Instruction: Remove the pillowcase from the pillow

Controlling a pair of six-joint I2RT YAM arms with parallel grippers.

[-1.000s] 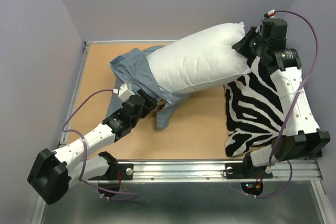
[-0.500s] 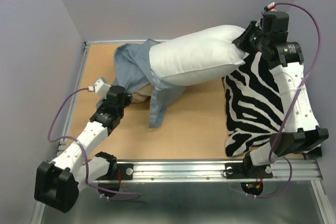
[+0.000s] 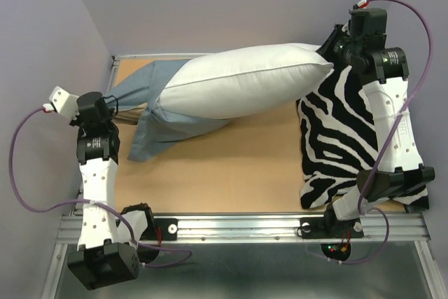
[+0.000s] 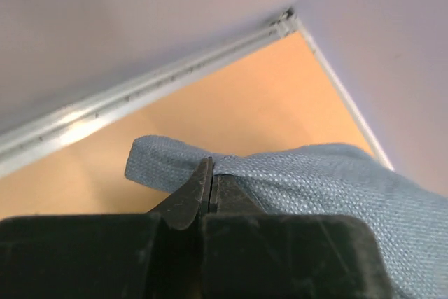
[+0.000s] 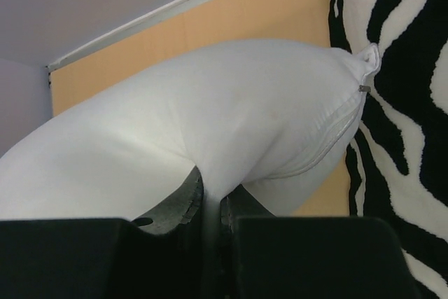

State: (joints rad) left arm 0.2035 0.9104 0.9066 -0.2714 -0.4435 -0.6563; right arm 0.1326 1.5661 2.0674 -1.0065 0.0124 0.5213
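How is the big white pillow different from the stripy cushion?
The pillow is plain white; the cushion has black-and-white zebra stripes. The pillow looks plump, the cushion flatter. The right gripper pinches one end of the pillow and its other end sits in the pillowcase; the cushion lies bare on the table, ungripped. Both look soft.

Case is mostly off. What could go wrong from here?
1. The left gripper jaws pinch only the pillowcase edge, so the fabric may slip out under pull.
2. The right gripper jaws hold a small fold of the pillow. If it slips, the pillow may follow the case.
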